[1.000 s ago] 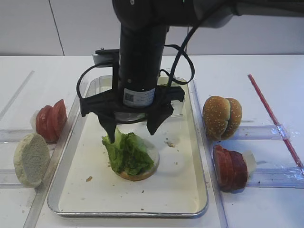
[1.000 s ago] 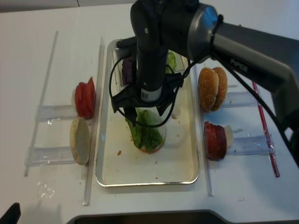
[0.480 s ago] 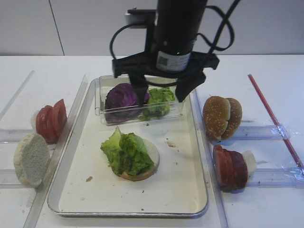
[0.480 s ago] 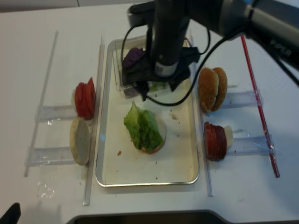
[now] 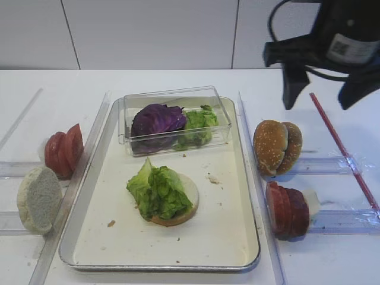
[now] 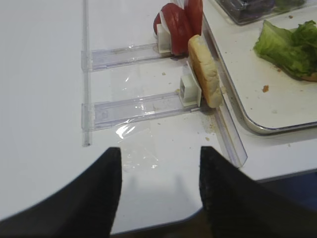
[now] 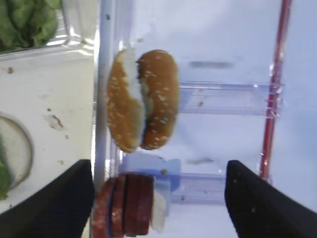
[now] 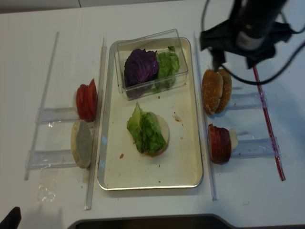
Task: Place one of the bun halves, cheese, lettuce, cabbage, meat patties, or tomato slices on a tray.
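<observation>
On the silvery tray (image 5: 249, 196) lies a pale bun half (image 5: 189, 191) with a green lettuce leaf (image 5: 157, 191) on top. My right gripper (image 5: 320, 89) hangs open and empty, high at the right, above the sesame bun halves (image 5: 277, 146). In the right wrist view the right gripper (image 7: 158, 166) has those bun halves (image 7: 143, 99) and the meat patties (image 7: 130, 206) below it. My left gripper (image 6: 158, 151) stands open over bare table, near a pale bun half (image 6: 204, 72) and the tomato slices (image 6: 178, 22). Purple cabbage (image 5: 157, 119) sits in a clear box. Cheese is out of view.
The clear plastic box (image 5: 175, 139) with cabbage and more lettuce (image 5: 199, 122) rests on the tray's far end. Clear plastic racks (image 5: 332, 163) hold the food on both sides. A red rod (image 5: 341, 145) lies at the far right. Crumbs dot the tray floor.
My right gripper has risen from just above the lettuce on the tray and swung right to above the sesame buns. The lettuce stays on the bun half.
</observation>
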{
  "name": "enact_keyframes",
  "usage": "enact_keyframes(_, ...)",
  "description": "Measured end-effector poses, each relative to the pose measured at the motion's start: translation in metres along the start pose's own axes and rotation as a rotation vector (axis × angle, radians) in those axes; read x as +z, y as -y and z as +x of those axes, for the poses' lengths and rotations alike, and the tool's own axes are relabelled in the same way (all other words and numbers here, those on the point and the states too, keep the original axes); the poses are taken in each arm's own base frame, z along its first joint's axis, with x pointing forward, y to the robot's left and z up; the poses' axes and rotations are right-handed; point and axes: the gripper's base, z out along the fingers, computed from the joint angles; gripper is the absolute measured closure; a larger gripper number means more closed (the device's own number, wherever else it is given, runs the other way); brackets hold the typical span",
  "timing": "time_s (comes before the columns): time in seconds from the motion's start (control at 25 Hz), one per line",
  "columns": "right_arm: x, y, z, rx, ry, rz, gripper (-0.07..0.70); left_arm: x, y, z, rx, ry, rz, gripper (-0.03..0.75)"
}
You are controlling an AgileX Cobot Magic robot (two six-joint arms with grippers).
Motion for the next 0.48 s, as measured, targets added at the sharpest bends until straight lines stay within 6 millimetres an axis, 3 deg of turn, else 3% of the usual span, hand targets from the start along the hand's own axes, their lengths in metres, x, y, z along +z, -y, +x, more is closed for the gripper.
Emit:
enact_keyframes(0.28,-0.025,0.054,0.038,0.087,0.047,0.050,0.078,0.000,0.000,0.000,0.000,0.000,0.000,0.370)
enact_keyframes(0.48,-0.035,0.069,0.069,0.053,0.072,0.077,0.078,0.000,0.000,0.000,0.000,0.000,0.000,0.370)
